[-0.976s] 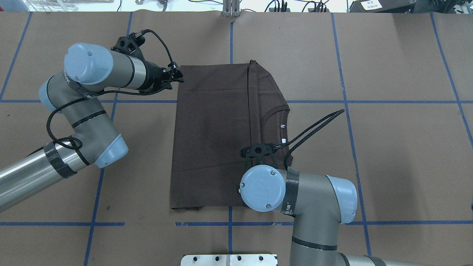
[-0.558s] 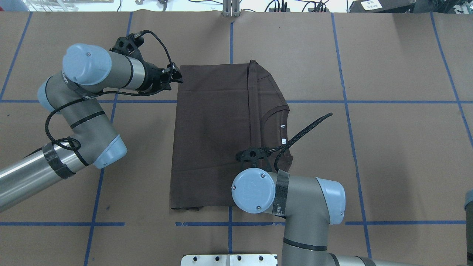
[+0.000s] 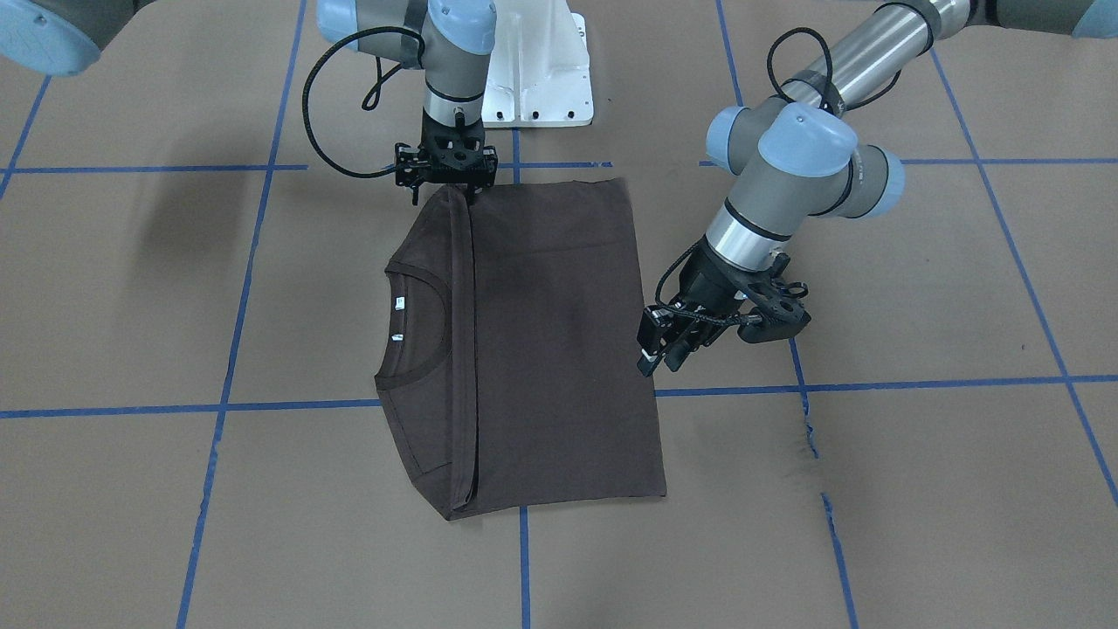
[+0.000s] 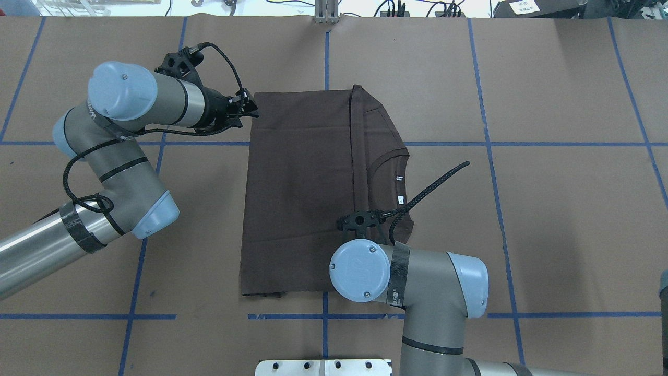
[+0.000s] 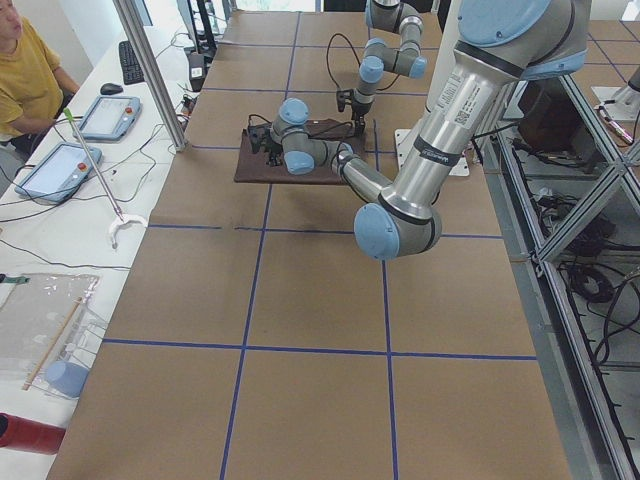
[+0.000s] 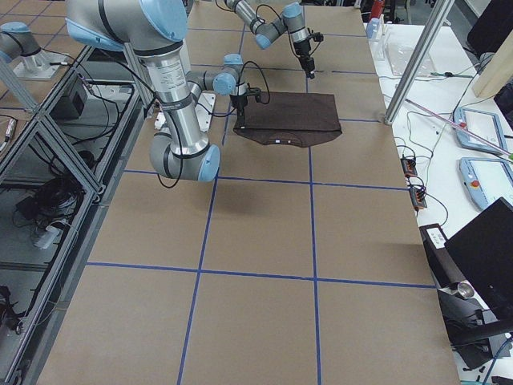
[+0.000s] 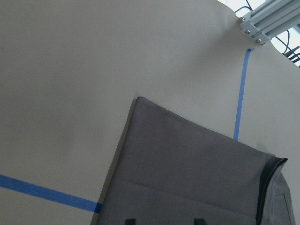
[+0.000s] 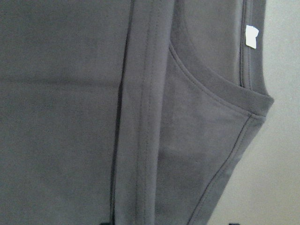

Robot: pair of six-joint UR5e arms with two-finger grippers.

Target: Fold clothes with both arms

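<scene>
The dark brown T-shirt (image 3: 550, 349) lies flat on the table, folded lengthwise into a rectangle, and also shows from overhead (image 4: 302, 193). Its collar (image 3: 428, 323) and white labels (image 3: 398, 303) lie on the side of my right arm. My left gripper (image 3: 655, 349) is open and empty, just outside the shirt's other long edge near its far corner (image 4: 253, 108). My right gripper (image 3: 454, 194) is open and points down over the shirt's near edge at the fold line. Overhead, my own wrist hides it. The right wrist view shows the collar's curve and a label (image 8: 251, 36) above it.
Brown paper with blue tape lines (image 4: 323, 316) covers the table. The white pedestal base (image 3: 533, 79) stands just behind the shirt's near edge. An aluminium post (image 4: 326, 13) stands at the far edge. An operator (image 5: 25, 80) sits beside the table in the exterior left view.
My right arm's wrist has shifted slightly left and toward the robot above the shirt, and its cable has swung. My left arm has hardly moved. The shirt lies as before.
</scene>
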